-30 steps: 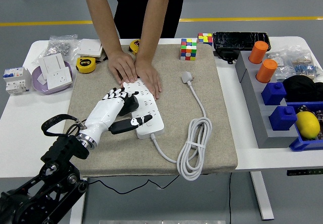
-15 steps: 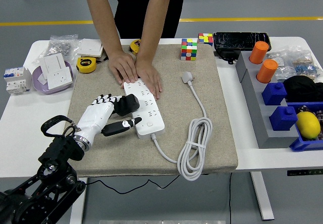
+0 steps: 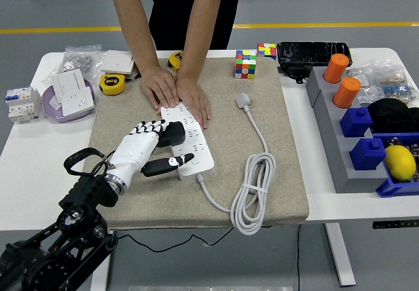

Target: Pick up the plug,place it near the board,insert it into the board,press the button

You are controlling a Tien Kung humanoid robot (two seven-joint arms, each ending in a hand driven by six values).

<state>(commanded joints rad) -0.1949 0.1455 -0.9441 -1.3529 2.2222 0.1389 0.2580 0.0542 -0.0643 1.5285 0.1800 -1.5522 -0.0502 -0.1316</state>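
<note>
A white power strip point(image 3: 190, 148) lies on the beige mat point(image 3: 288, 173). A person's two hands point(image 3: 177, 94) press flat on its far end. My left hand point(image 3: 167, 148), white with black fingertips, reaches in from the lower left. Its fingers point(image 3: 147, 130) curl on a black plug point(image 3: 173, 134), which sits at the strip's left edge, over its sockets. The thumb point(image 3: 169, 165) stretches out to the strip's near end, by the cord outlet; whether it touches is unclear. The strip's own cord lies coiled point(image 3: 252, 196) to the right and ends in a white plug point(image 3: 243, 99).
Two puzzle cubes point(image 3: 245, 63) stand at the mat's far edge. Tape measures point(image 3: 112, 83) and a purple dish of white sockets point(image 3: 69, 97) are at the far left. Grey and blue bins point(image 3: 357, 134) with orange cylinders and a lemon fill the right.
My left hand drew back toward me, then came forward and right again with the black plug, so the thumb tip is again at the strip's near end. The person's hands stayed put.
</note>
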